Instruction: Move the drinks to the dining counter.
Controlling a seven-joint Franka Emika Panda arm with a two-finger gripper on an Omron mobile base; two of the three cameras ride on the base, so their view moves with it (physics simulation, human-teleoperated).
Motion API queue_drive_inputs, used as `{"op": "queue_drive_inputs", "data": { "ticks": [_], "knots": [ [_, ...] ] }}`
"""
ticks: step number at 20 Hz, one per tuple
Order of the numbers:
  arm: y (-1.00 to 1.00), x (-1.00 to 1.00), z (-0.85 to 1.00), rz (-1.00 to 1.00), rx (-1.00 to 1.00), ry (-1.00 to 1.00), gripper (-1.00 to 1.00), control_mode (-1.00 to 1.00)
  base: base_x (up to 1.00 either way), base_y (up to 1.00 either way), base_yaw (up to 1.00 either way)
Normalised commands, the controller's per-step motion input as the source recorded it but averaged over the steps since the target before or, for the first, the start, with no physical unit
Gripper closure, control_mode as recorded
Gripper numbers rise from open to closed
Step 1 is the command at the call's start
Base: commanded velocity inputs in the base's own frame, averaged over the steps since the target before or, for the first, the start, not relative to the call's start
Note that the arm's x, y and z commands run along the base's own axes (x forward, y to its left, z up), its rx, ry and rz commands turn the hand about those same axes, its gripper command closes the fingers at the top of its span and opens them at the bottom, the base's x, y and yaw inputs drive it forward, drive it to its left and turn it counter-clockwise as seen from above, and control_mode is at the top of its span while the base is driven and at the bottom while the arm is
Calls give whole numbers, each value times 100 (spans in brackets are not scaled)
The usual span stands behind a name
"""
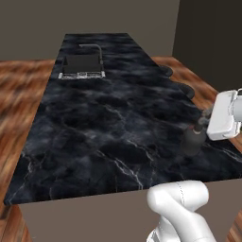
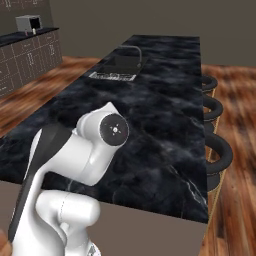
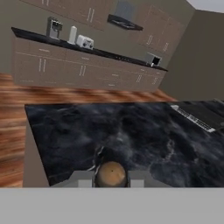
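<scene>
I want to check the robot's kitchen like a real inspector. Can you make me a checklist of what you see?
Surface: long black white-veined marble island counter, bare across most of its top.
Job's things: dark round-bodied glass bottle held just above the counter near its right edge; its brownish round cap sits between the fingertips.
Clutter: nothing seen.
Grippers: two-finger gripper shut on the bottle's neck.
Cables: nothing seen.
Surroundings: inset sink with faucet at the far end; dark round stools along one side; wooden floor; brown wall cabinets with a grey toaster oven on a separate worktop.
</scene>
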Motion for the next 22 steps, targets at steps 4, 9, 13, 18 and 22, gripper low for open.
{"op": "queue_drive_inputs", "data": {
  "ticks": [4,9,13,18,22],
  "knots": [
    [-7,11,-14,0,0,1,100,-100,0,0,0],
    [-9,16,-13,0,0,4,100,-100,0,0,0],
    [-4,18,-15,0,0,4,100,-100,0,0,0],
    [-7,17,-17,0,0,5,100,-100,0,0,0],
    [-11,13,-21,0,0,3,100,-100,0,0,0]
  ]
}}
